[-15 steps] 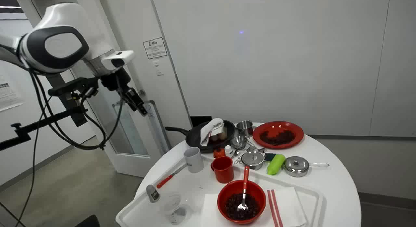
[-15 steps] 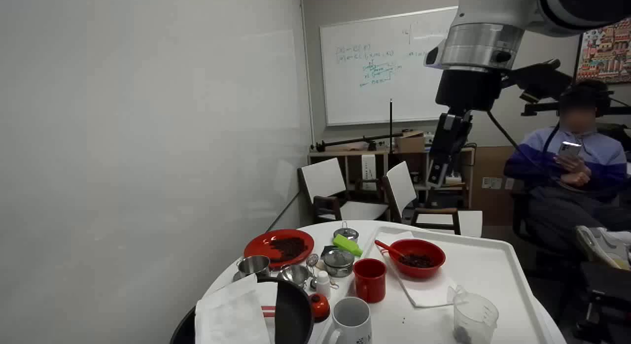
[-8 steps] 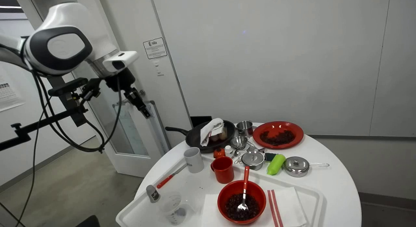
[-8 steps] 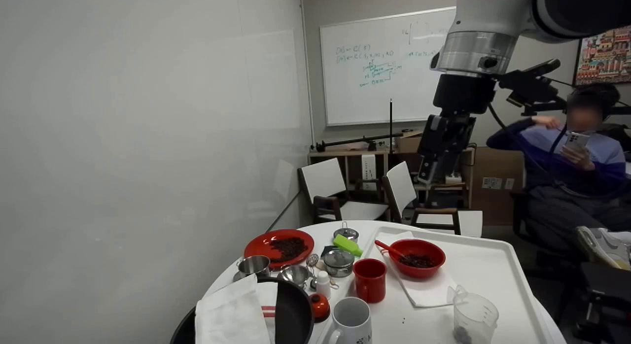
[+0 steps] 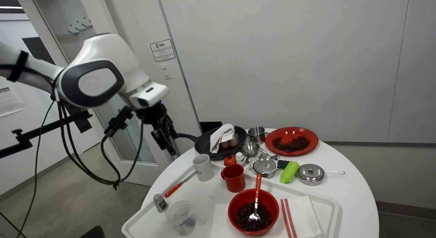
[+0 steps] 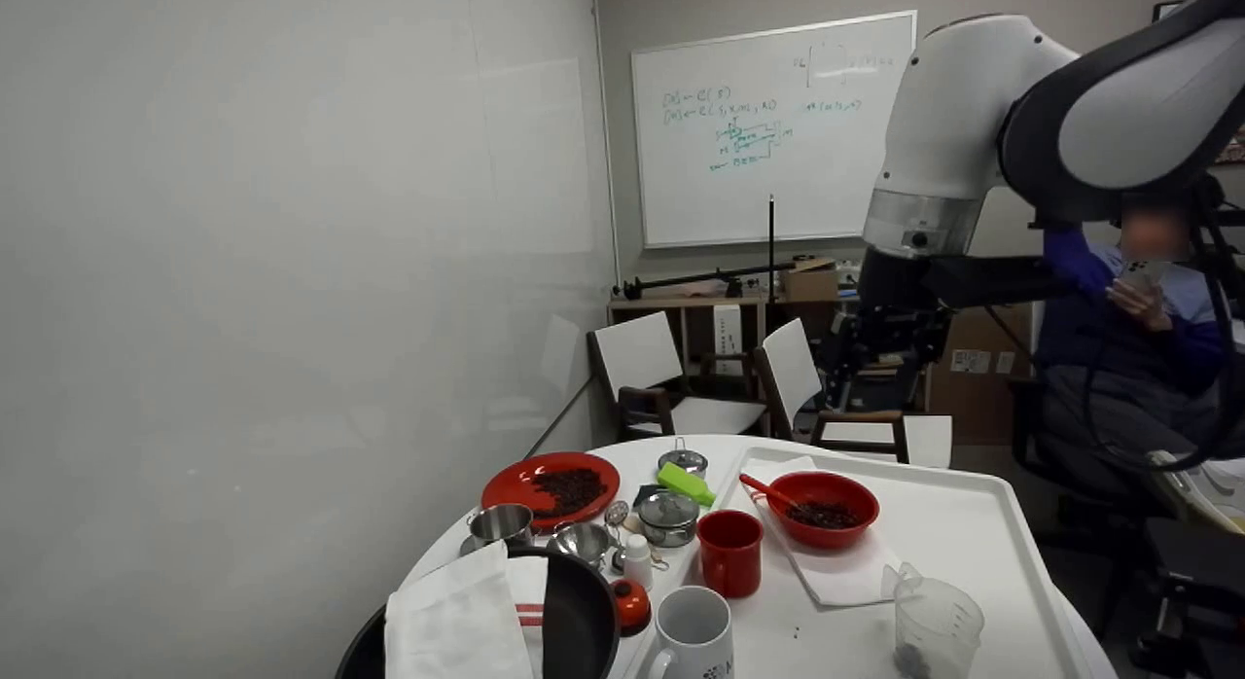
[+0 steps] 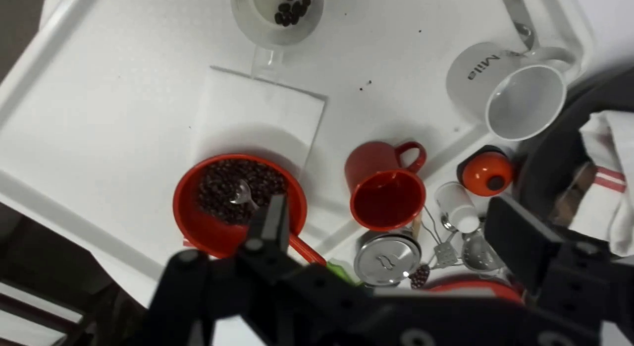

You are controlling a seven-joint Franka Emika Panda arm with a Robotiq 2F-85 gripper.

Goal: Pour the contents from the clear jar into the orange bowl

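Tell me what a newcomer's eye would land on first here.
It would probably be the white arm, large at the left of an exterior view, its gripper open. Next, perhaps, come the red bowl of dark beans, on a napkin on the tray, and the red plate, on the table near the wall.

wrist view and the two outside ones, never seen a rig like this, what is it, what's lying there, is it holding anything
The machine is a robot arm. At its end is a black gripper with two fingers, spread apart and holding nothing. The wrist view comes from a camera on the arm's wrist, looking past those fingers at the table; both exterior views come from cameras outside the robot. On a white tray are a clear jar with a few dark, bean-like pieces, a red bowl with many more and a red-handled utensil, a red mug and a white mug.
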